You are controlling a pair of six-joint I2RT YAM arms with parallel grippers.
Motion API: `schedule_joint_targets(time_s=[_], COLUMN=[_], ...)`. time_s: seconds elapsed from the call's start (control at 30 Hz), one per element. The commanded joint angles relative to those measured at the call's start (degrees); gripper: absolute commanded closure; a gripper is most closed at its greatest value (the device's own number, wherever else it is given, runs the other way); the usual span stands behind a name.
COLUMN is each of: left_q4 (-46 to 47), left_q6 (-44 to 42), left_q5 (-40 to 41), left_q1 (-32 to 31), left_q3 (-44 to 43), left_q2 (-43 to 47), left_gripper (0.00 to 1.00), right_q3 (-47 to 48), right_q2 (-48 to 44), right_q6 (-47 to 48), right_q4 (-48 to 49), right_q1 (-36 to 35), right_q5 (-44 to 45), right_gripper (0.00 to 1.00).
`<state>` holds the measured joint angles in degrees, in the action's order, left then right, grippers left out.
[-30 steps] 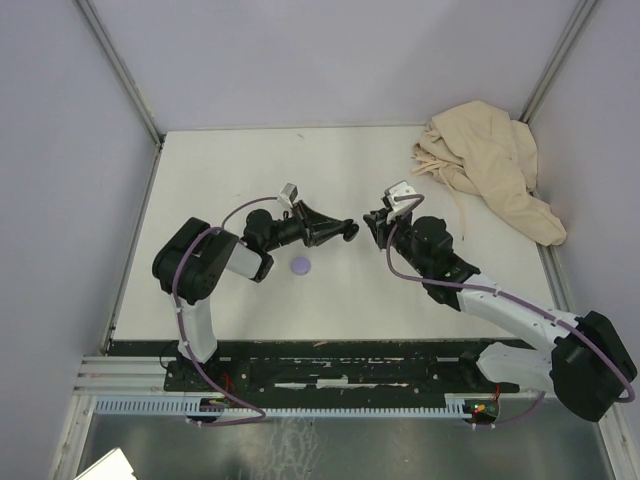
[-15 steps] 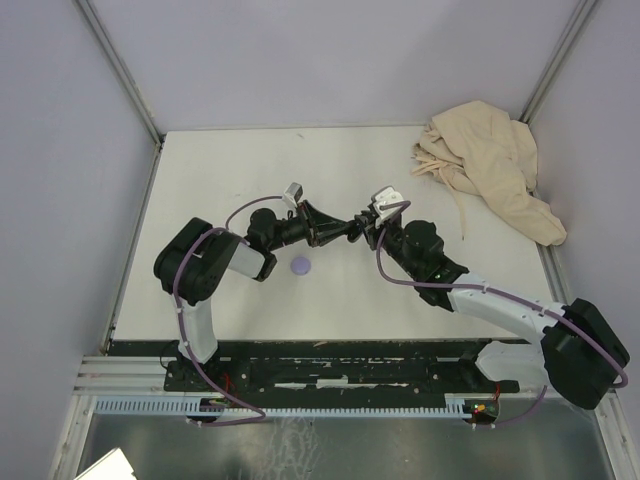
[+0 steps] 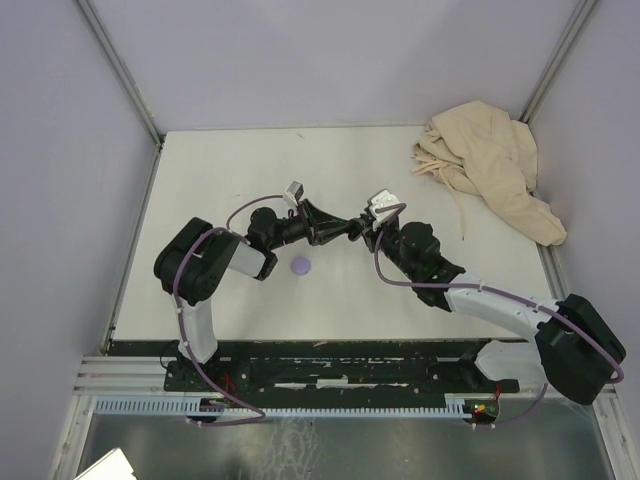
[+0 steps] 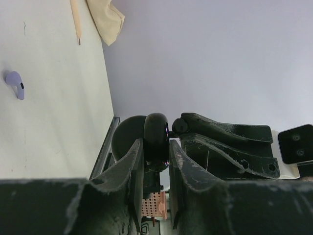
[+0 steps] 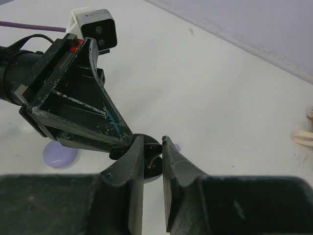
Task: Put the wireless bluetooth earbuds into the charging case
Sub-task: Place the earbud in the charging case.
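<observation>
Where the two arms meet over the middle of the table [image 3: 250, 170], a black disc [image 4: 156, 134] is clamped on edge between the fingers of the left gripper [image 3: 349, 229]. The right gripper [image 3: 367, 233] is set tip to tip against it from the right, its fingers drawn nearly together. Something dark sits at their gap, possibly the same disc, so whether anything is gripped cannot be told. A lavender earbud [image 4: 15, 84] lies loose on the table close by the meeting point. A lavender disc [image 3: 302, 265] lies flat just near of the left gripper. A cloth [image 3: 490, 165] is heaped at the far right corner.
</observation>
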<state>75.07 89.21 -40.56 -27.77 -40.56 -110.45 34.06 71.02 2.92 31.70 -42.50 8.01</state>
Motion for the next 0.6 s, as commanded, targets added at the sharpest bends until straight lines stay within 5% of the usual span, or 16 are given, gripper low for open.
schedule_joint_targets(time_s=[0.0, 0.57], left_q4=[2.43, 2.29], left_q6=[1.84, 2.19], left_q5=[0.55, 0.96], left_q1=[-0.2, -0.19], left_q3=[-1.81, -2.59], left_q2=[1.37, 1.56], left_gripper=[0.97, 0.97], right_q3=[-0.13, -1.23], right_q2=[0.01, 0.0], right_q6=[0.32, -0.24], right_q4=[2.98, 2.92], right_q1=[-0.34, -0.46], right_q5=[-0.27, -1.06], right_gripper=[0.99, 0.99])
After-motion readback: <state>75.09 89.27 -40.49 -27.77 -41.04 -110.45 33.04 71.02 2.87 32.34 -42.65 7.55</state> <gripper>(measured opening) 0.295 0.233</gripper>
